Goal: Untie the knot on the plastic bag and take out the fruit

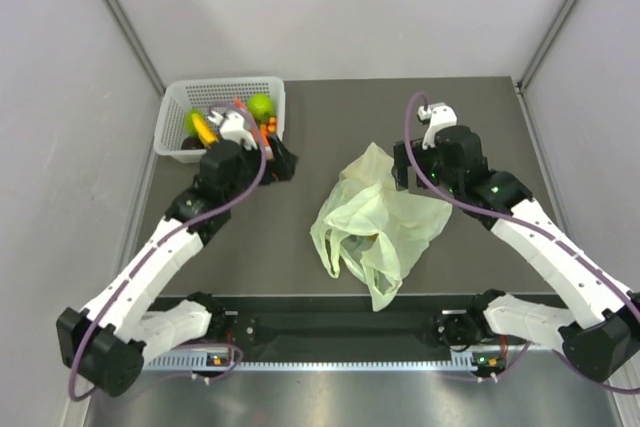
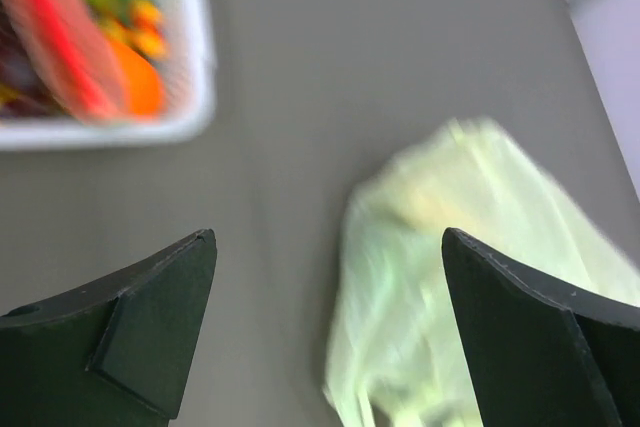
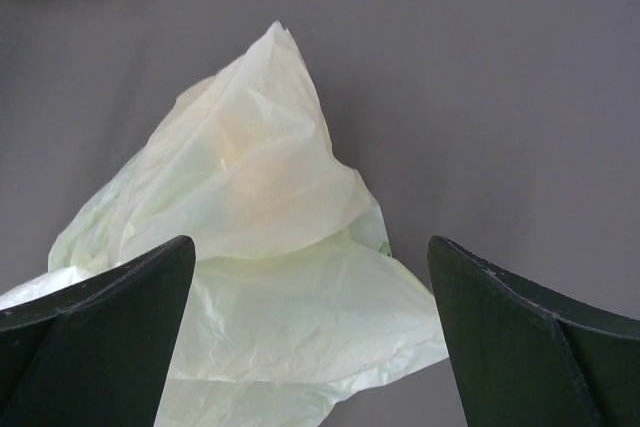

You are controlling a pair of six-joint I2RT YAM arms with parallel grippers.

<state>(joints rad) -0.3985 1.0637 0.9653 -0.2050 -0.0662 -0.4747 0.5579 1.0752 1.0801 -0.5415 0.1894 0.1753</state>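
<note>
The pale green plastic bag lies crumpled mid-table, its handle loops loose toward the near edge; no knot shows. A faint orange tint shows through the plastic. Fruit sits in the white basket: a green piece, a yellow banana, small orange and red pieces; the left wrist view shows this fruit blurred. My left gripper is open and holds nothing, between the basket and the bag. My right gripper hangs open over the right side of the bag, holding nothing.
The basket stands at the table's far left corner. Grey walls close in on the left, back and right. Bare dark tabletop lies behind and right of the bag. The arm bases and a rail run along the near edge.
</note>
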